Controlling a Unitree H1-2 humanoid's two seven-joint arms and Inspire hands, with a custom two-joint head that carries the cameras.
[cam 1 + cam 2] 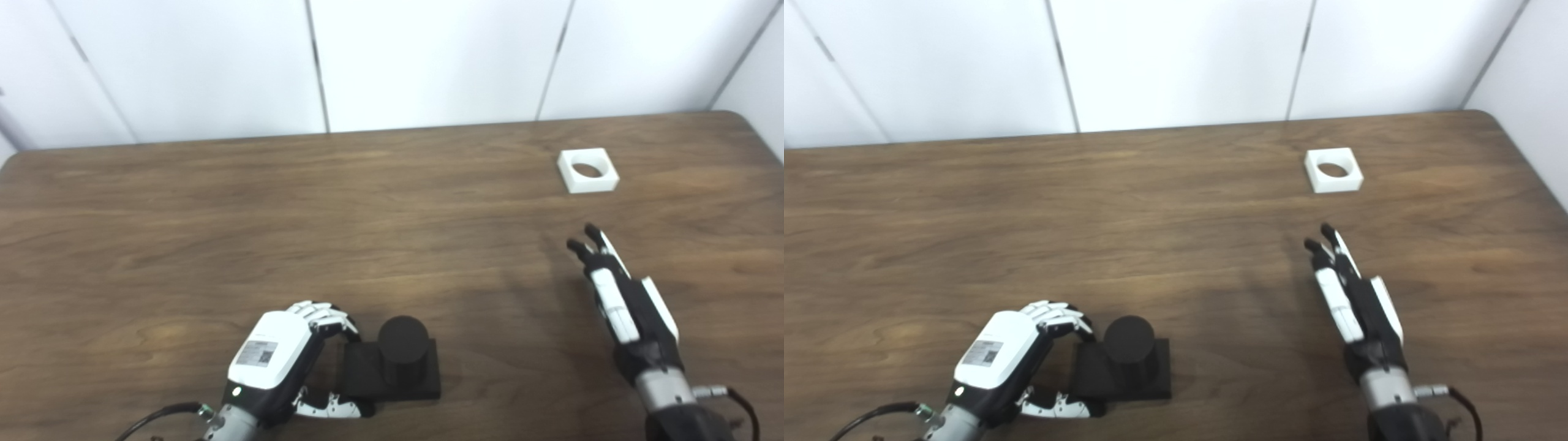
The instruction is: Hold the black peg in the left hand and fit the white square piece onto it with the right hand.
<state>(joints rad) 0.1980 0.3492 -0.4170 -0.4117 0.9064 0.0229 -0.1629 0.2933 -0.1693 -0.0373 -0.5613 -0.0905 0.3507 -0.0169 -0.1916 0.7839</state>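
left hand (288, 361) gripping black peg (395, 361), right hand (618, 294) spread

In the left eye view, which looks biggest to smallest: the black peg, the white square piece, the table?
1. Table, by far.
2. Black peg with its base.
3. White square piece, though it lies farther from the camera, so its true size against the peg is unsure.
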